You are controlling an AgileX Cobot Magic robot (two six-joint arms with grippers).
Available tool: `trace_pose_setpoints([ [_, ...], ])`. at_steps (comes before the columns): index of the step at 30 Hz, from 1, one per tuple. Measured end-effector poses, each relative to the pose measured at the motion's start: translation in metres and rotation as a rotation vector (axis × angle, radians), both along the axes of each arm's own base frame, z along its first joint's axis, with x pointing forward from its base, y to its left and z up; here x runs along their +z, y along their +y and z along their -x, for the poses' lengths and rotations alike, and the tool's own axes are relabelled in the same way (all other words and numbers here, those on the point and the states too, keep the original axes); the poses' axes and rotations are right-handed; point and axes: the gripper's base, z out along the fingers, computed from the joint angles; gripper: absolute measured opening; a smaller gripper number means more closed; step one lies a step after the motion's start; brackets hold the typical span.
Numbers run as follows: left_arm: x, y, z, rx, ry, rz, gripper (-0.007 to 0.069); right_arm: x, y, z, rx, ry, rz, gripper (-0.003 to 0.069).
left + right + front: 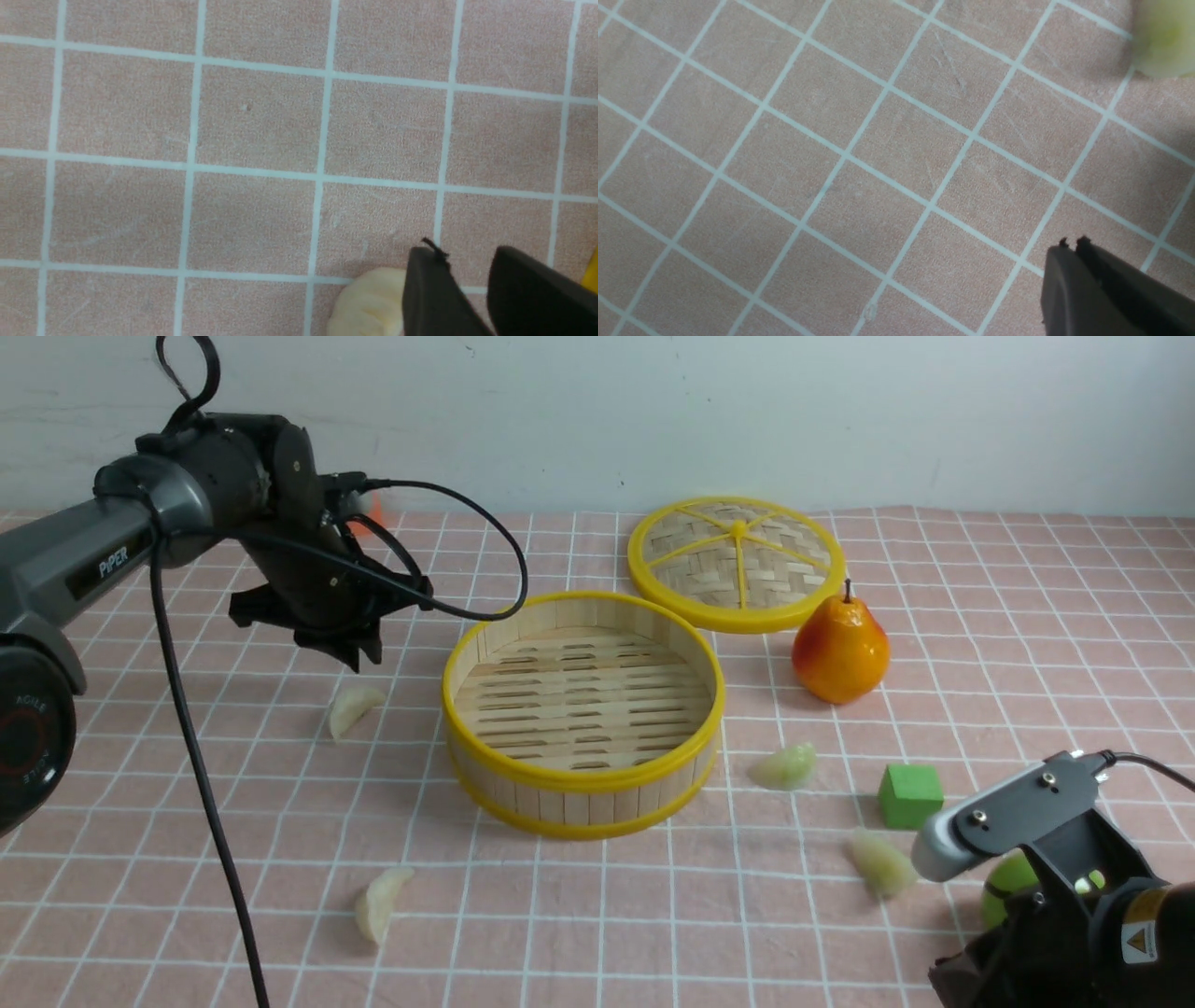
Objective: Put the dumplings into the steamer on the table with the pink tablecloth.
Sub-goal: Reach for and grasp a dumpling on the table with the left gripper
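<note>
Dumplings lay scattered on open cloth around the steamer rim. I saw my left gripper half-open, empty, beside one; right gripper closed, empty.

Steamer — matt bamboo slats, glossy yellow rims; tablecloth — soft matt cloth; pear glossy.

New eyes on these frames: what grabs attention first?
The round steamer with yellow rims sits empty in the middle of the pink tablecloth, its lid lying flat behind it next to an orange pear. Four dumplings lie scattered on the cloth around it, none inside. The left gripper hangs over the one left of the steamer.
</note>
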Motion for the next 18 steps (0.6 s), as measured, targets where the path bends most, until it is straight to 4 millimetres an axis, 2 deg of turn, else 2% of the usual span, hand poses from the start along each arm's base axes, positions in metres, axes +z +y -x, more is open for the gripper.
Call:
trace_pose_setpoints([
  [1, 0.0, 0.001, 0.001, -0.006, 0.012, -0.014, 0.0271, 0.0, 0.0, 0.0, 0.0, -0.001, 0.0, 0.0021],
  [2, 0.0, 0.001, 0.001, -0.006, 0.012, -0.014, 0.028, 0.0, 0.0, 0.0, 0.0, -0.001, 0.0, 0.0021],
  [4, -0.001, 0.004, 0.004, -0.046, 0.039, -0.064, 0.0368, 0.0, 0.0, 0.0, 0.0, -0.001, 0.0, 0.0022],
  [8, -0.007, 0.005, 0.005, -0.072, 0.073, -0.09, 0.0414, 0.0, 0.0, 0.0, 0.0, -0.002, -0.001, 0.0027],
  [10, -0.022, 0.005, 0.003, -0.08, 0.1, -0.106, 0.0395, 0.0, 0.0, 0.0, -0.001, -0.004, -0.001, 0.0031],
  [13, -0.038, 0.005, 0.002, -0.083, 0.138, -0.112, 0.0295, 0.0, 0.0, 0.0, -0.001, -0.004, -0.001, 0.0031],
  [15, -0.036, 0.006, 0.002, -0.084, 0.134, -0.116, 0.0185, 0.0, 0.0, 0.0, -0.001, -0.004, -0.001, 0.0031],
  [18, -0.026, 0.005, 0.003, -0.081, 0.118, -0.108, 0.0179, 0.0, 0.0, 0.0, -0.001, -0.004, -0.001, 0.0031],
])
